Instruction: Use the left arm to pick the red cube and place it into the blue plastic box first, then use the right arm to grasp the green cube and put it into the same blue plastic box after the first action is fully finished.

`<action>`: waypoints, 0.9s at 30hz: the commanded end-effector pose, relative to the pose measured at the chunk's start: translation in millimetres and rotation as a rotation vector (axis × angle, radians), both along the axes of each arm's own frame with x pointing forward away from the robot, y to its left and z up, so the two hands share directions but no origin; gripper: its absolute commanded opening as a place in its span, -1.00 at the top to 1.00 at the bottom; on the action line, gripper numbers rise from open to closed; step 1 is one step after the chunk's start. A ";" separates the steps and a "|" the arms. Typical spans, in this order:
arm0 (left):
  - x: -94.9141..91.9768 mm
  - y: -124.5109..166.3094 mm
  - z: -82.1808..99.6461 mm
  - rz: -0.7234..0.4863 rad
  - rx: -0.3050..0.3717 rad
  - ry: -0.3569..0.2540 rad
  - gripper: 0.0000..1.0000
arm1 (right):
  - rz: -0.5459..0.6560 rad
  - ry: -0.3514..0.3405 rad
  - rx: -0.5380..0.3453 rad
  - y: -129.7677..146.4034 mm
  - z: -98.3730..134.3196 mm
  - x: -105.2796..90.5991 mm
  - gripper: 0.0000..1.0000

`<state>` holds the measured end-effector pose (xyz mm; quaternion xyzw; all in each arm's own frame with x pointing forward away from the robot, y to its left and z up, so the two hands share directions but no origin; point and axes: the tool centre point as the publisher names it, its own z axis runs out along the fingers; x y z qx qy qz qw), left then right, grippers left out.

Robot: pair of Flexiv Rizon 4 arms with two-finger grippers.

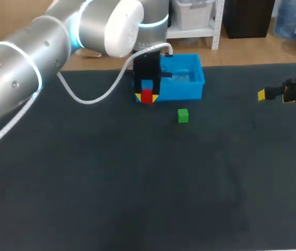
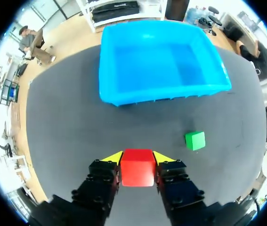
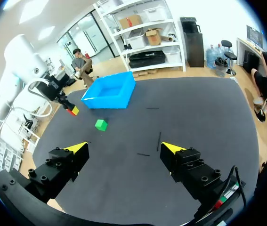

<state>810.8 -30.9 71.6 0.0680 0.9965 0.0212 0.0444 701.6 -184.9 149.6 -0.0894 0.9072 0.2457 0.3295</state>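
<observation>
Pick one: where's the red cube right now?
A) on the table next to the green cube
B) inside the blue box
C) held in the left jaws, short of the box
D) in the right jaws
C: the red cube is pinched from both sides by the left jaws, with the blue box ahead of it and holding nothing.

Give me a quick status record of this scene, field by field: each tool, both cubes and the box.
left tool: shut on red cube, short of the blue plastic box
right tool: open, holding nothing, over the right side of the table
red cube: between the left tool's fingers, not yet in the blue plastic box
green cube: on the table, in front of the blue plastic box, apart from it
blue plastic box: no cube inside
</observation>
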 end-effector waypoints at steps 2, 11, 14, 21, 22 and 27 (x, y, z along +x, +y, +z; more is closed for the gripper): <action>-4.4 10.7 14.7 -0.033 0.001 -0.019 1.00 | 0.000 0.000 -0.001 -0.2 0.1 -0.6 -1.00; -5.5 8.4 30.2 -0.107 -0.009 -0.050 1.00 | 0.000 0.000 -0.001 -0.2 0.1 -0.6 -1.00; -5.0 7.1 35.4 -0.119 -0.013 -0.070 1.00 | 0.000 0.000 -0.001 -0.2 0.1 -0.6 -1.00; 6.3 10.0 49.6 -0.128 -0.040 -0.140 1.00 | 0.000 0.000 -0.001 -0.2 0.1 -0.6 -1.00; 8.5 10.7 52.4 -0.131 -0.039 -0.148 1.00 | 0.000 0.000 -0.001 -0.2 0.1 -0.6 -1.00; 20.8 14.3 65.3 -0.139 -0.044 -0.183 1.00 | 0.000 0.000 -0.001 -0.2 0.1 -0.6 -1.00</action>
